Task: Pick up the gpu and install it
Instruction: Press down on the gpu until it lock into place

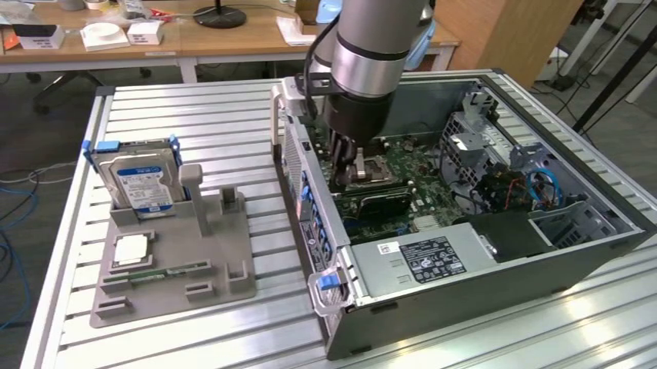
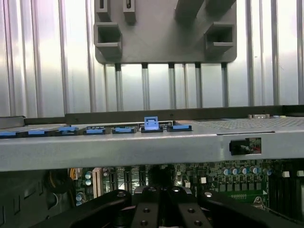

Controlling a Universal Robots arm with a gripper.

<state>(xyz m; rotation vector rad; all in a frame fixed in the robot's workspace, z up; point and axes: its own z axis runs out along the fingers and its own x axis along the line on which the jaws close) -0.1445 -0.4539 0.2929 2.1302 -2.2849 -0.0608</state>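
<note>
Nearest the wrist camera, the gripper [image 2: 161, 209] sits with its black fingers [image 2: 145, 211] drawn together, inside the open computer case [image 1: 411, 307]. Whether anything is clamped between them cannot be told. In the exterior view the arm [image 1: 365, 46] reaches down into the case beside the rear wall, over the green motherboard [image 1: 401, 165]. A dark card, apparently the gpu [image 1: 382, 201], stands upright on the motherboard just below the gripper [image 1: 349, 165]. On the bench [image 1: 195, 115], at the exterior view's left, a grey fixture tray [image 1: 169, 284] carries an upright hard drive [image 1: 144, 184], a CPU [image 1: 131, 250] and a RAM stick [image 1: 169, 270]. Blue slot latches [image 2: 151, 124] line the case edge.
</note>
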